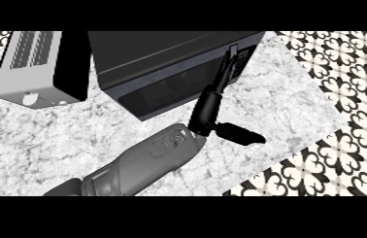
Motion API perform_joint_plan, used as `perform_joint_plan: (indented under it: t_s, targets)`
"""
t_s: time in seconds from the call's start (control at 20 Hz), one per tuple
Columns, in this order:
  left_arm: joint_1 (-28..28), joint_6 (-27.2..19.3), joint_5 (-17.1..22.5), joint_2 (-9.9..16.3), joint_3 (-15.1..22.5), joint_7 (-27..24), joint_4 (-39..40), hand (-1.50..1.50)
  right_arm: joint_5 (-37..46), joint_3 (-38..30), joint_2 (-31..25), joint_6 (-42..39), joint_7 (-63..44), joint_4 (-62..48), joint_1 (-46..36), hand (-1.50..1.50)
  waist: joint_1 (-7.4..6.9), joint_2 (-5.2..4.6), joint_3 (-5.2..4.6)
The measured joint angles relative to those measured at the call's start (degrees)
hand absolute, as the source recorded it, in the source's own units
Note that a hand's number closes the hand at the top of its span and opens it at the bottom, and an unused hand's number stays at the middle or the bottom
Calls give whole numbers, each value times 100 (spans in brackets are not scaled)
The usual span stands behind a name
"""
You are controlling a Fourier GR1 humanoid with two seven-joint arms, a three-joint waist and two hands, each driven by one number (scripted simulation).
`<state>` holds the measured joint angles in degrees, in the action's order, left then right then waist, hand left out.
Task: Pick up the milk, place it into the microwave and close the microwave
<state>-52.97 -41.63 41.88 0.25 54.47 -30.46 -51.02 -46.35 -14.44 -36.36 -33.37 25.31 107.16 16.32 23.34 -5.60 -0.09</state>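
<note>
I'm looking down at a kitchen: a grey-white marbled stone worktop carries a black box-shaped microwave at upper centre, with black-and-white patterned floor tiles at right.

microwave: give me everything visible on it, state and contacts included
The microwave is a dark, boxy unit with a matte black top and a dark glossy front, sitting on the marble counter at the picture's upper middle, skewed to the counter's edge. Its door looks shut, flush with the front; nothing shows inside through it. A control strip sits at the front's right end. One hand reaches up with one finger lying on the front near that strip, the other splayed out to the right over the counter. A grey appliance stands beside it on the left.
</note>
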Motion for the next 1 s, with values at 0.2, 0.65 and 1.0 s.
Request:
perform_joint_plan:
  t_s: [0.2,0.65,1.0]
  targets:
    - [-16,-56,126,0,57,-98,37,-150,-91,-20,-77,-49,-43,-22,-40,-150,61,8,2]
    - [-92,-114,407,-13,169,-284,109,-150,-292,-14,-219,-134,-151,-95,-150,-150,88,2,4]
    - [-158,-134,609,-25,252,-404,187,-150,-442,2,-327,-229,-222,-110,-220,-150,105,10,5]
